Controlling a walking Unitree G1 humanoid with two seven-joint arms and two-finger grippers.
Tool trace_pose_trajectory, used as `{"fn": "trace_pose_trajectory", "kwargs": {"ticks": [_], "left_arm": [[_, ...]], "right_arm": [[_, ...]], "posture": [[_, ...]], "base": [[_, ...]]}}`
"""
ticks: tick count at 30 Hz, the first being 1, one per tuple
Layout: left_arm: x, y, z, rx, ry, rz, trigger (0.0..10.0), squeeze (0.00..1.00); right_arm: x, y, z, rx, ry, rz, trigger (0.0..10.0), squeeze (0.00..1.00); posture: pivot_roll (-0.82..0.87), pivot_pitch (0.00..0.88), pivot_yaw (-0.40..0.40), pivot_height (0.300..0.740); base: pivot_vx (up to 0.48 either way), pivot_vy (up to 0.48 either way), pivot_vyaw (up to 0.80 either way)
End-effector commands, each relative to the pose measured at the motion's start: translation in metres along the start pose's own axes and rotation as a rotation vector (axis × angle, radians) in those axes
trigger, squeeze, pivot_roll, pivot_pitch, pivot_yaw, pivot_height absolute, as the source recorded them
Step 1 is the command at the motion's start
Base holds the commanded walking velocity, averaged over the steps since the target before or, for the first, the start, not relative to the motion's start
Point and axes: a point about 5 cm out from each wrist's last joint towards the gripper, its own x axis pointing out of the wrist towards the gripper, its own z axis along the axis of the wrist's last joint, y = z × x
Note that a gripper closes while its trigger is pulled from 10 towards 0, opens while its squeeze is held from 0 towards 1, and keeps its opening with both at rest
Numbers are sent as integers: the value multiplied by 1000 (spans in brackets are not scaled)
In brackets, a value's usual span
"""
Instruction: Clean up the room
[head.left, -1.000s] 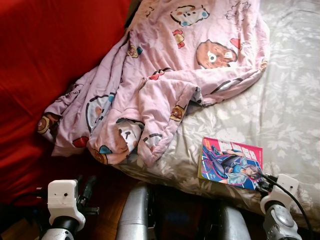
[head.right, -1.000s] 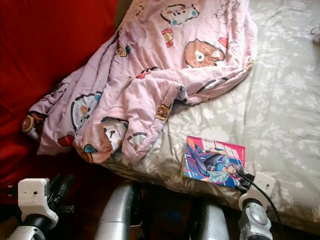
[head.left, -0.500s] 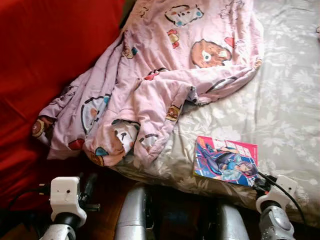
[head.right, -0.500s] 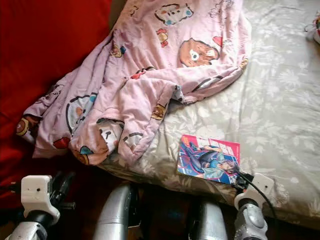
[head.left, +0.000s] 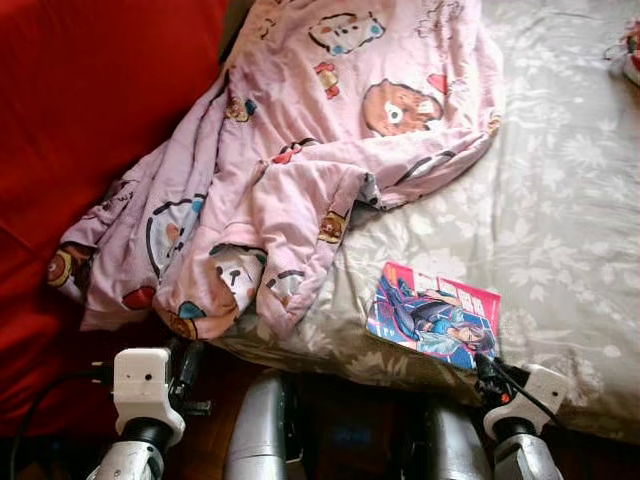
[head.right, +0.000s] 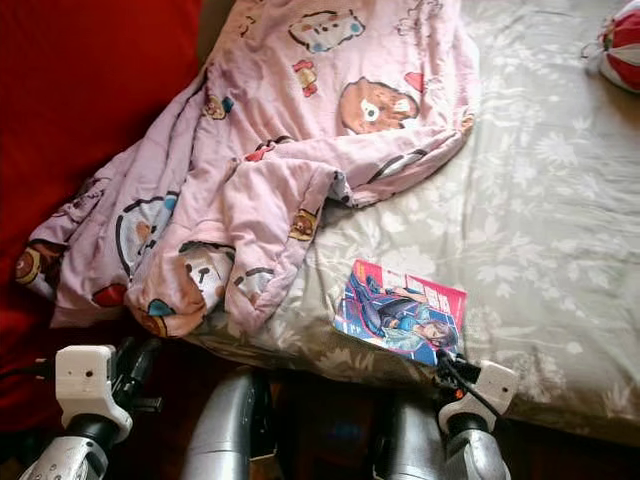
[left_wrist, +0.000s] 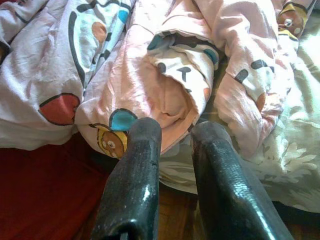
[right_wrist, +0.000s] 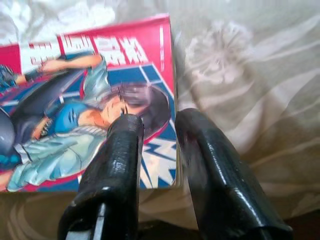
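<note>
A pink blanket is lying crumpled on the bed beside a comic. The right gripper is hovering at the comic's corner, fingers slightly parted, seemingly gripping nothing. The left gripper, likewise parted, is pointing at the blanket's hanging edge.

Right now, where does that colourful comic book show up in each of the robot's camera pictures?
Left eye view: the comic book lies on the grey flowered bedsheet near the bed's front edge, lower right.
Right eye view: same spot, just ahead of the right pincer.
Left wrist view: not in it.
Right wrist view: the book lies close ahead of the two black fingers.
Shared landmark: the pink cartoon blanket.
</note>
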Motion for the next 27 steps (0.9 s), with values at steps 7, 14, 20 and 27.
{"fn": "trace_pose_trajectory", "kwargs": {"ticks": [7,14,20,27], "left_arm": [[-1,2,-8,6,26,20,10000,0],[-2,3,-11,8,29,25,10000,0],[-3,6,-10,15,29,30,10000,0],[-4,9,-10,22,31,35,10000,0]], "right_arm": [[-1,-2,4,30,8,-19,10000,0],[-4,-4,-3,74,49,-50,10000,1000],[-2,-8,-13,115,121,-69,10000,1000],[7,-11,-16,143,170,-86,10000,1000]], "posture": [[173,254,44,618],[172,258,44,618],[178,261,45,618],[182,265,53,618]], "base": [[0,0,0],[0,0,0],[0,0,0],[0,0,0]]}}
